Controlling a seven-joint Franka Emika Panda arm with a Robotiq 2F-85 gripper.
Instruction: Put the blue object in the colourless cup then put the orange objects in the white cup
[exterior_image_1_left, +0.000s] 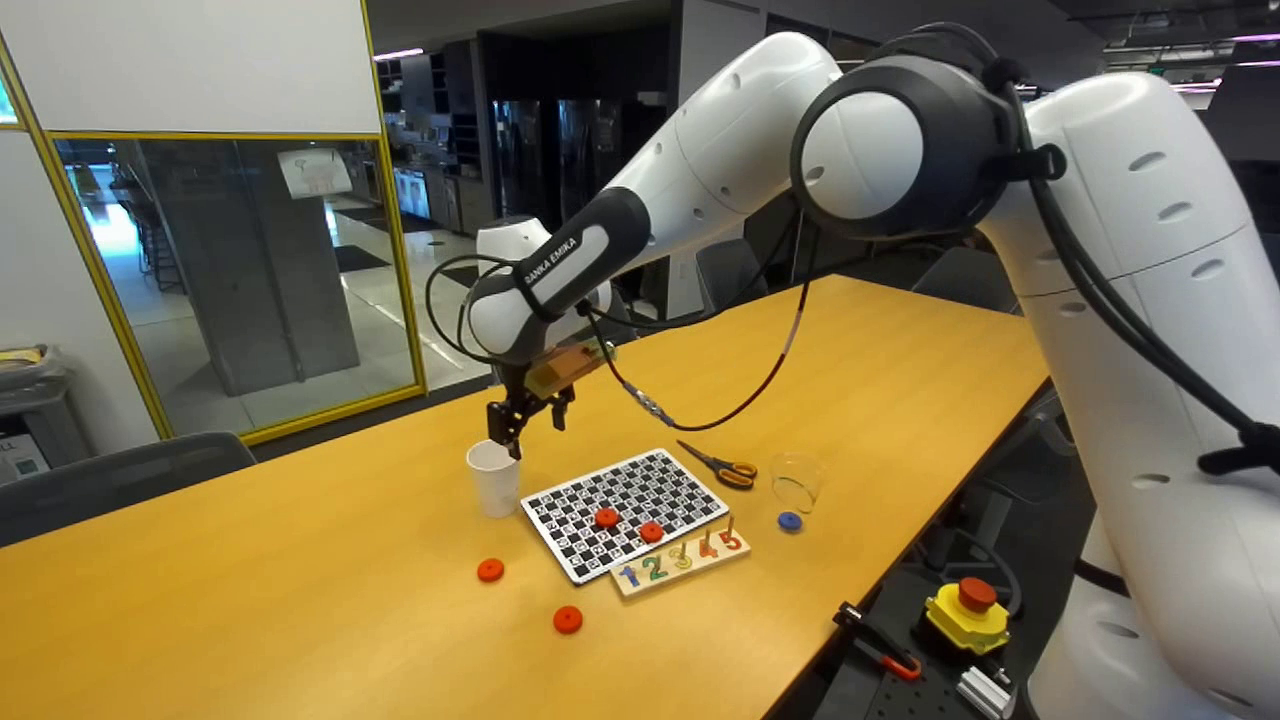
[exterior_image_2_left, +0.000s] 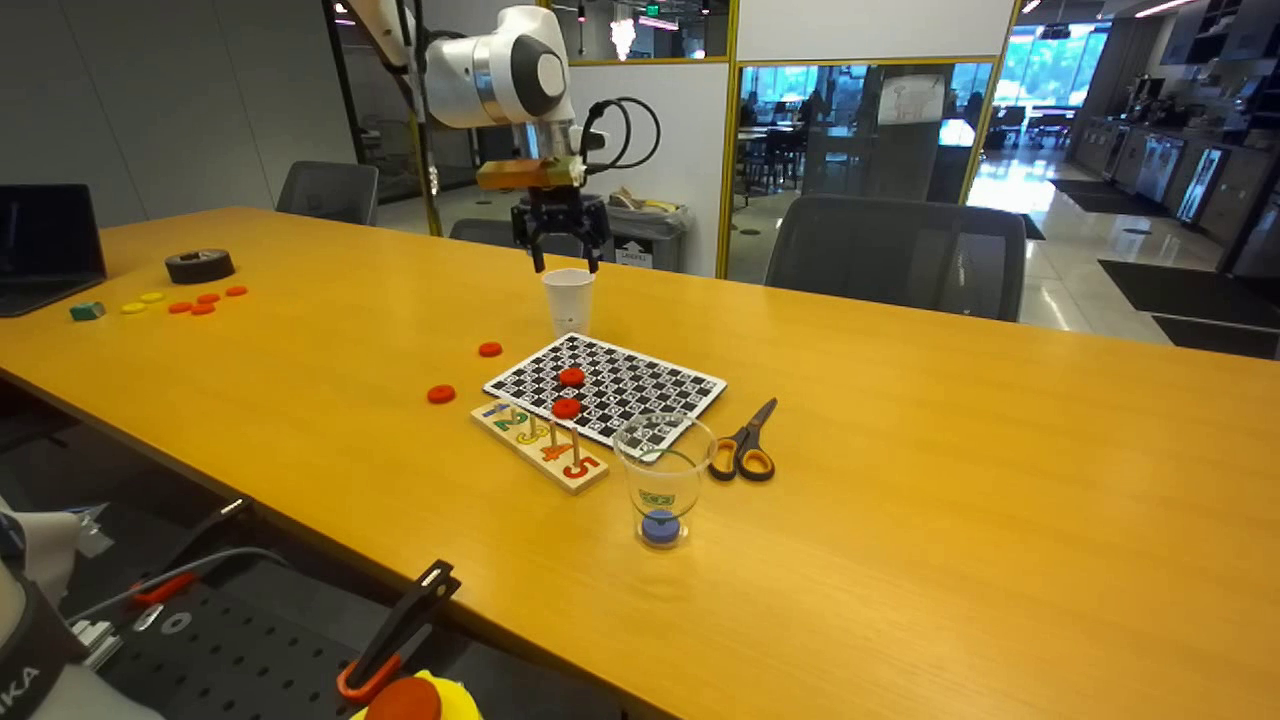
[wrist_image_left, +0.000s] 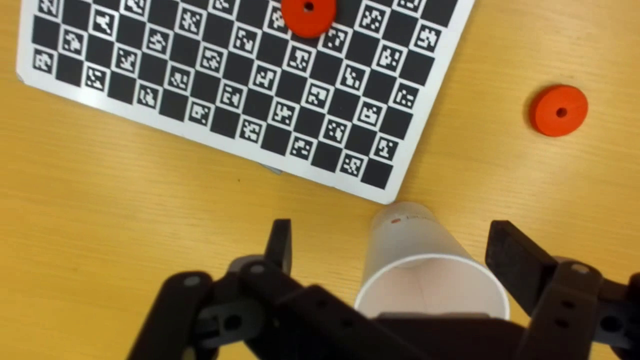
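The white arm (exterior_image_1_left: 1090, 210) stands raised, bent at its dark-ringed elbow (exterior_image_1_left: 905, 150), the forearm (exterior_image_1_left: 700, 150) sloping down to the wrist (exterior_image_1_left: 503, 315) — there the pincer (exterior_image_2_left: 566, 266) hangs pointing downward, its two black fingers (wrist_image_left: 520, 265) spread well apart.

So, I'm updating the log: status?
Pincer open at white cup; blue piece in clear cup; orange pieces on table and board; board close beside white cup.

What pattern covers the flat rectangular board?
The board has black-and-white checks with blocky marks, clearest in the wrist view.
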